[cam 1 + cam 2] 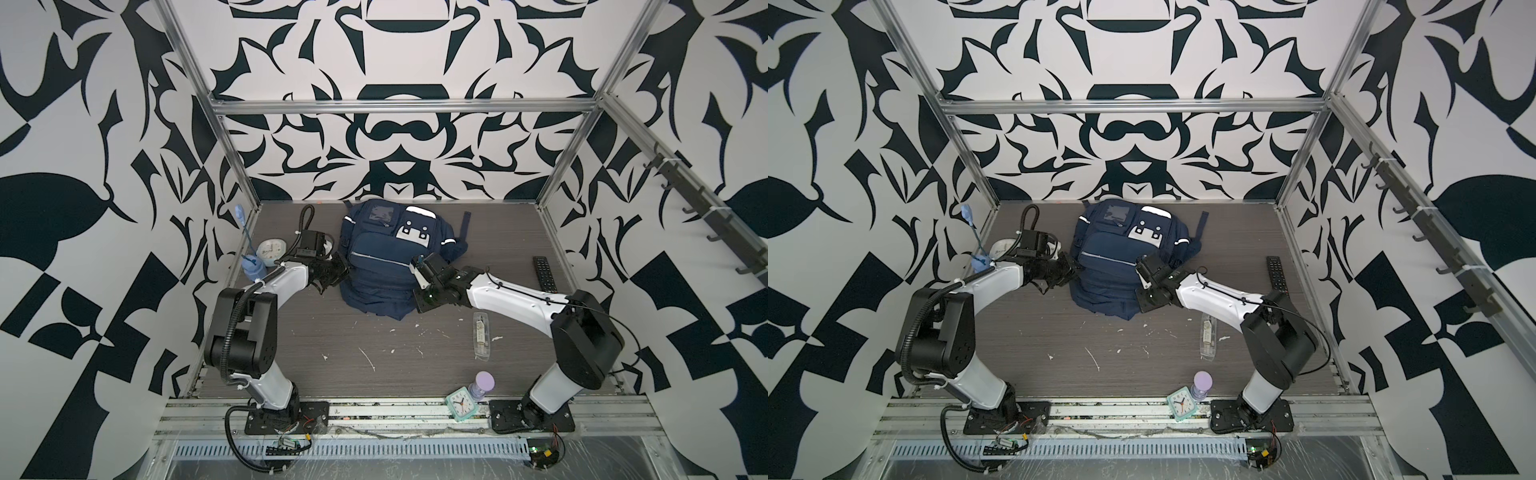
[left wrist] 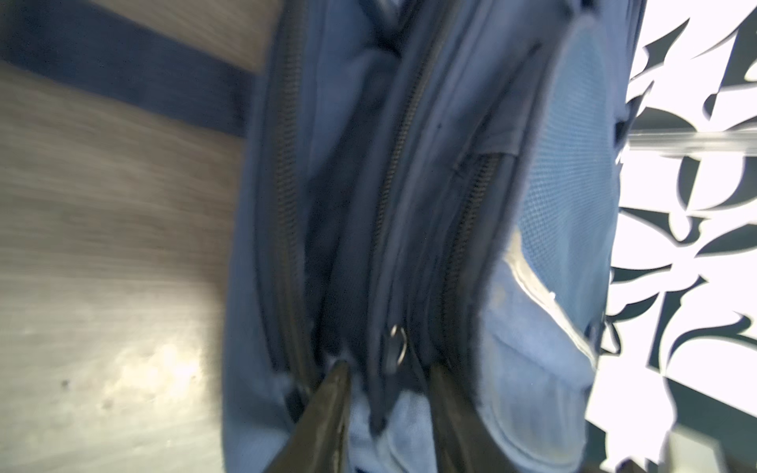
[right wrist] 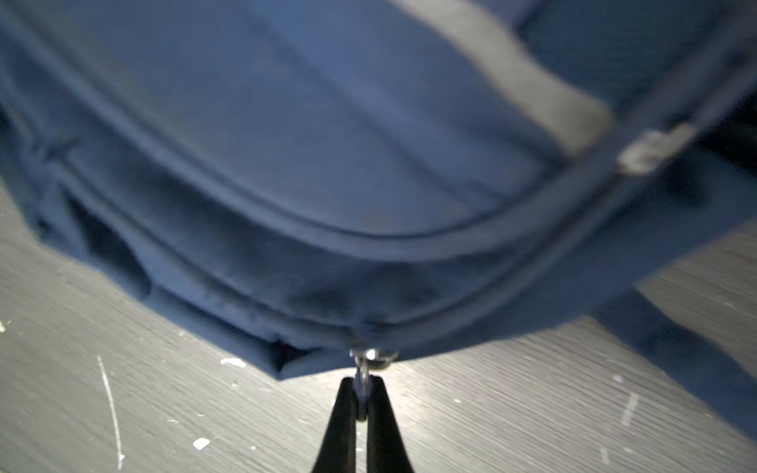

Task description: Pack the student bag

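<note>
Closest to the lens is the little mint alarm clock (image 1: 460, 402), sitting on the front edge of the counter (image 1: 332, 332). A purple-capped bottle (image 1: 482, 384) is right behind it.

Going from the left, there's a blue bottle (image 1: 253, 268) by the left wall and a round white clock (image 1: 270, 250) just beside it. Then comes the left arm, reaching to the left side of the student bag (image 1: 386, 253). The left end effector (image 2: 389, 409) has its fingers partway apart, straddling a zip line on the bag. A ring pull (image 2: 396, 344) sits just ahead of the tips, and nothing looks pinched.

The bag itself lies flat in the back middle of the counter, front pockets facing up. At its near right corner, the right end effector (image 3: 362, 383) is clamped tight on a zipper pull (image 3: 360, 370) at the bag's edge.

Further right, a clear plastic case (image 1: 481, 332) lies on the counter. A black remote (image 1: 544, 274) sits near the right wall, well apart from the bag.
</note>
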